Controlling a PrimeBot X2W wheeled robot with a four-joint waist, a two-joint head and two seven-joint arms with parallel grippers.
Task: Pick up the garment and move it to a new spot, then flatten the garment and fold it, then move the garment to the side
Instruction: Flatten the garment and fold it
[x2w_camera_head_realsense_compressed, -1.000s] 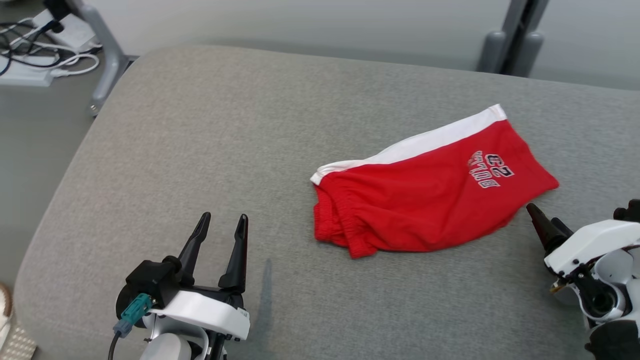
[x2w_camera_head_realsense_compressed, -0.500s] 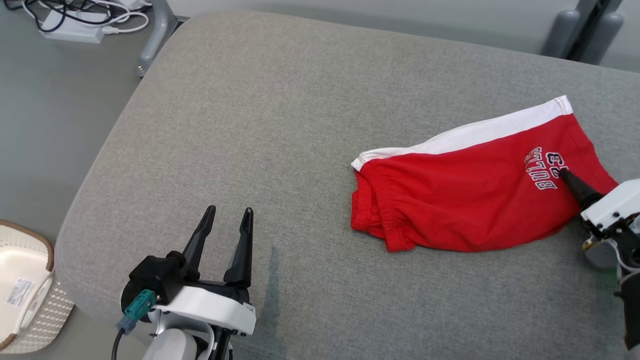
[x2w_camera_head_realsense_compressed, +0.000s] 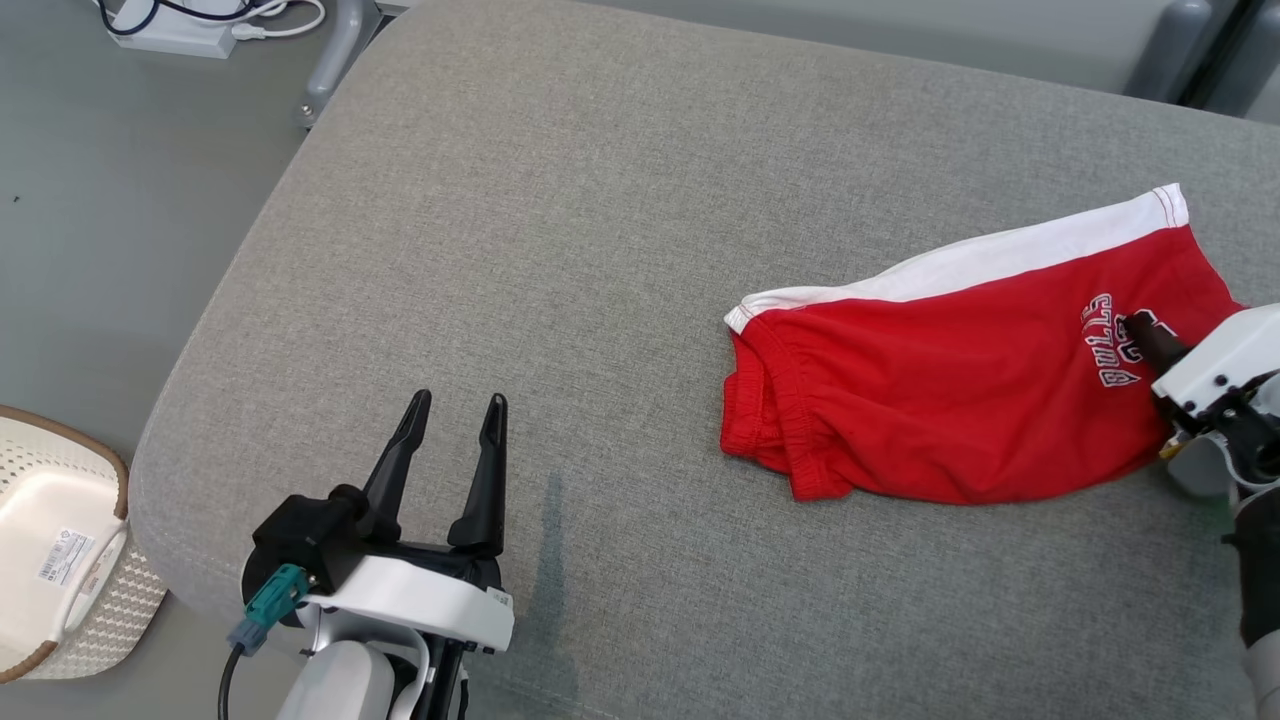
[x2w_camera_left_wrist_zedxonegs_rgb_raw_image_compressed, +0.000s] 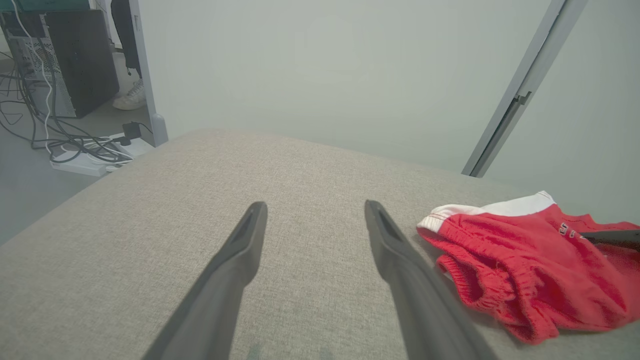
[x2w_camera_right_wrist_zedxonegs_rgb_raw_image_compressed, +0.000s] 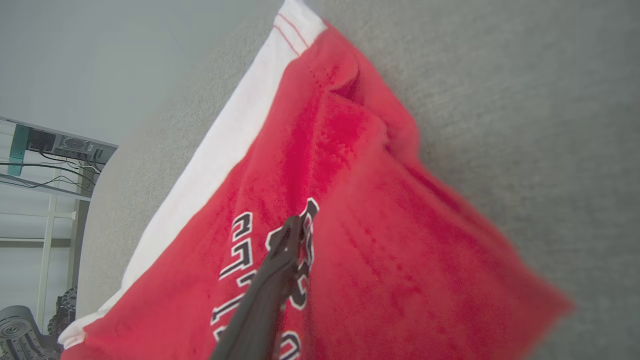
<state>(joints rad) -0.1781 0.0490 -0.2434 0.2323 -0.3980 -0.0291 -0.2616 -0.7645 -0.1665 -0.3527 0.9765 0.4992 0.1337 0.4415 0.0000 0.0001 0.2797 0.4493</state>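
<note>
The garment (x2w_camera_head_realsense_compressed: 950, 400) is a pair of red shorts with a white side band and dark lettering. It lies folded over on the right part of the grey cushion (x2w_camera_head_realsense_compressed: 560, 230). My right gripper (x2w_camera_head_realsense_compressed: 1143, 338) reaches in from the right edge. Its upper finger (x2w_camera_right_wrist_zedxonegs_rgb_raw_image_compressed: 280, 270) lies on the lettering of the garment (x2w_camera_right_wrist_zedxonegs_rgb_raw_image_compressed: 360, 190), and the lower finger is hidden under the red cloth. The same finger (x2w_camera_left_wrist_zedxonegs_rgb_raw_image_compressed: 610, 236) shows over the garment (x2w_camera_left_wrist_zedxonegs_rgb_raw_image_compressed: 520, 260) in the left wrist view. My left gripper (x2w_camera_head_realsense_compressed: 458, 405) hovers open over bare cushion at the front left, well apart from the shorts, with nothing between its fingers (x2w_camera_left_wrist_zedxonegs_rgb_raw_image_compressed: 240, 260).
A white woven basket (x2w_camera_head_realsense_compressed: 50, 560) stands on the floor at the lower left, beside the cushion's front left corner. A power strip with cables (x2w_camera_head_realsense_compressed: 190, 25) and a grey frame leg (x2w_camera_head_realsense_compressed: 335, 50) are at the far left. Grey posts (x2w_camera_head_realsense_compressed: 1190, 40) rise behind the far right.
The head camera has tilted and turned. My right gripper has gone from beside the garment's right corner onto its lettering, one finger over the cloth. The left gripper has moved a little to the left.
</note>
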